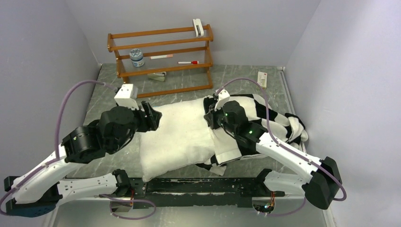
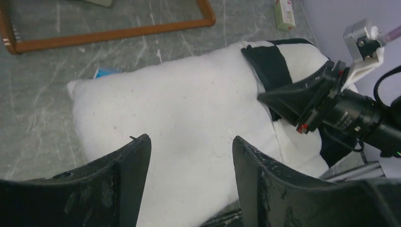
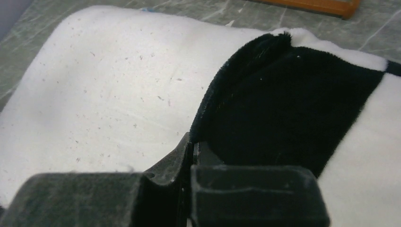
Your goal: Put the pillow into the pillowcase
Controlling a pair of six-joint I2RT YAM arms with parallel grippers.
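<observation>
The white pillow (image 1: 175,137) lies across the middle of the table, and its right end is inside the mouth of the black-and-white checkered pillowcase (image 1: 274,118). My left gripper (image 1: 155,117) hovers over the pillow's left part (image 2: 179,109), open, with nothing between its fingers (image 2: 137,161). A blue tag (image 2: 106,72) shows at the pillow's far corner. My right gripper (image 3: 194,146) is shut on the black hem of the pillowcase (image 3: 283,104), where that hem meets the pillow (image 3: 108,85). The left wrist view also takes in the right gripper (image 2: 279,99) at the pillowcase (image 2: 269,66).
A wooden shelf rack (image 1: 161,56) stands at the back, holding a jar (image 1: 137,56) and a red marker (image 1: 188,62). A small white box (image 1: 263,78) lies at the back right. Grey walls close in on both sides.
</observation>
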